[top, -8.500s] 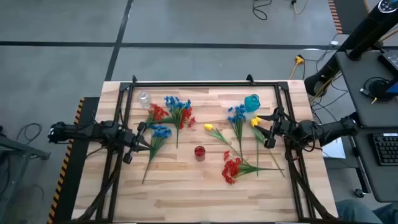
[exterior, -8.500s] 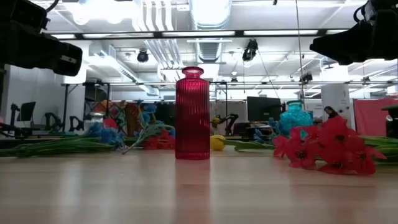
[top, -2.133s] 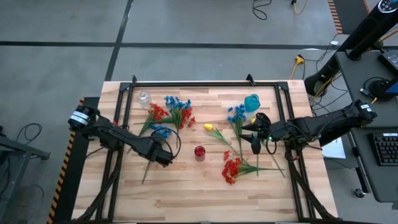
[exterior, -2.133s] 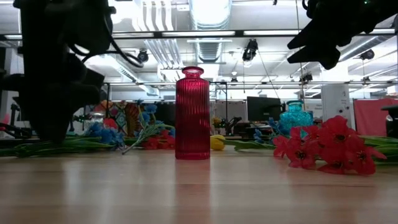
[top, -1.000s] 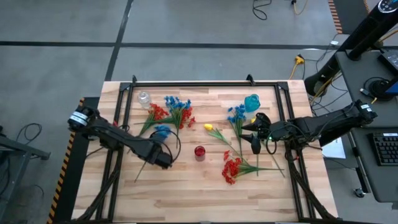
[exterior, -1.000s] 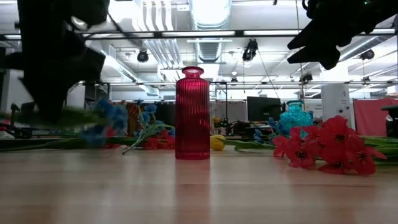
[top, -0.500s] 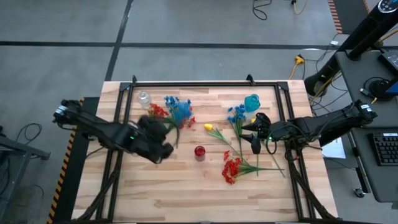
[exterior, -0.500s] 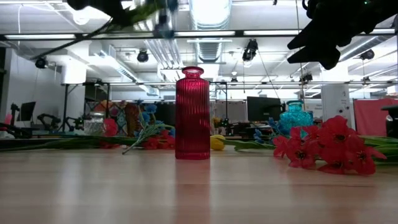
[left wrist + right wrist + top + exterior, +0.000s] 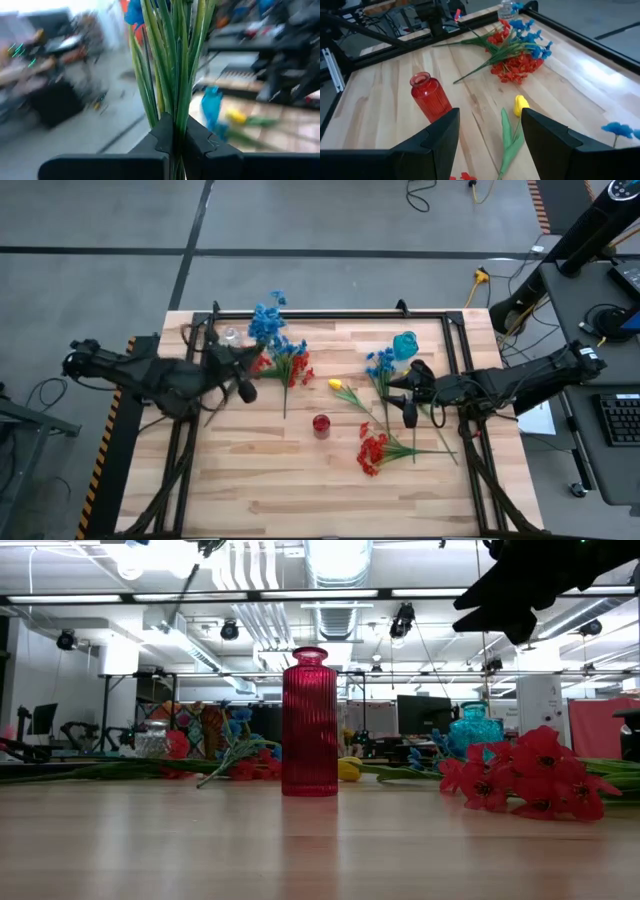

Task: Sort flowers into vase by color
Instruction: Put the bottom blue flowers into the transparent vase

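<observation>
Red vase: the red vase (image 9: pixel 309 722) stands upright nearest the low camera, mouth up, near the table's (image 9: pixel 300 490) middle; from above it shows only as a small red ring (image 9: pixel 321 423).
Red sprig, right side: a red cluster (image 9: pixel 372 450) lies flat just right of the red vase, its green stem running away toward the table's right edge; in the low view it is a mass of red petals (image 9: pixel 530 780).
Yellow bud: the yellow flower (image 9: pixel 520 104) lies flat between the red vase and the right arm, bud toward the table's middle, stem trailing back toward that arm.
Right gripper: the right gripper (image 9: pixel 408 412) hovers above the table right of centre, fingers spread apart and holding nothing; its own camera looks down between both fingers at the yellow bud.
Blue and red bunch: a mixed blue and red bunch (image 9: pixel 290 363) lies behind the red vase, heads toward the far edge, stems pointing to the near edge.
Left gripper: the left gripper (image 9: pixel 174 141) is raised over the table's far left, jaws pressed together on a bundle of green stems.
Held blue sprig: the blue sprig (image 9: pixel 266 322) has its long axis running from the gripper out to the far edge, head leading; the wrist view shows stems rising straight out of the fingers, a grip that the high view blurs.
Teal vase: the teal vase (image 9: pixel 405 344) stands at far right.
Clear bottle: a clear bottle (image 9: pixel 231 336) stands at far left.
</observation>
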### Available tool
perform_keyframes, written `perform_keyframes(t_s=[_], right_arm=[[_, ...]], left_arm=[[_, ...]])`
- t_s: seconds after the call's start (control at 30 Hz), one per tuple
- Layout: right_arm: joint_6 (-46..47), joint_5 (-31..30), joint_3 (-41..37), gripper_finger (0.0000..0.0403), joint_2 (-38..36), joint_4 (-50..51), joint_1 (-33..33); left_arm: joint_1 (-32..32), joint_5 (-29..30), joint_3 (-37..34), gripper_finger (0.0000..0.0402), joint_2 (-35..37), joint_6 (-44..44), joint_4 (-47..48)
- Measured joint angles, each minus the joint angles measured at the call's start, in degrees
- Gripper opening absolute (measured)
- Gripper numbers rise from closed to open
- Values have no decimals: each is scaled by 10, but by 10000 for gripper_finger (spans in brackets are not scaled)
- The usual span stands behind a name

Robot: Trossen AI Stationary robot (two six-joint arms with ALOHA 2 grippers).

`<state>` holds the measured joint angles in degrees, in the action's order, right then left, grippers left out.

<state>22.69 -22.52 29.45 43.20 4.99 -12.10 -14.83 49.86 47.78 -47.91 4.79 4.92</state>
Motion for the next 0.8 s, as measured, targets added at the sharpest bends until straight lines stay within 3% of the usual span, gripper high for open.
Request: perform_keyframes(t_s=[0.1, 0.27, 0.5, 0.8], right_arm=[[-4, 0, 0, 206, 6, -19, 0], [-4, 0, 0, 206, 20, -32, 0], [-4, 0, 0, 206, 50, -55, 0], [-2, 0, 0, 206, 79, -79, 0]], left_arm=[[57, -76, -79, 0, 51, 100, -142], [152, -88, -184, 0, 130, 183, -250], [294, -65, -260, 0, 181, 176, -272], [427, -101, -311, 0, 160, 96, -370]])
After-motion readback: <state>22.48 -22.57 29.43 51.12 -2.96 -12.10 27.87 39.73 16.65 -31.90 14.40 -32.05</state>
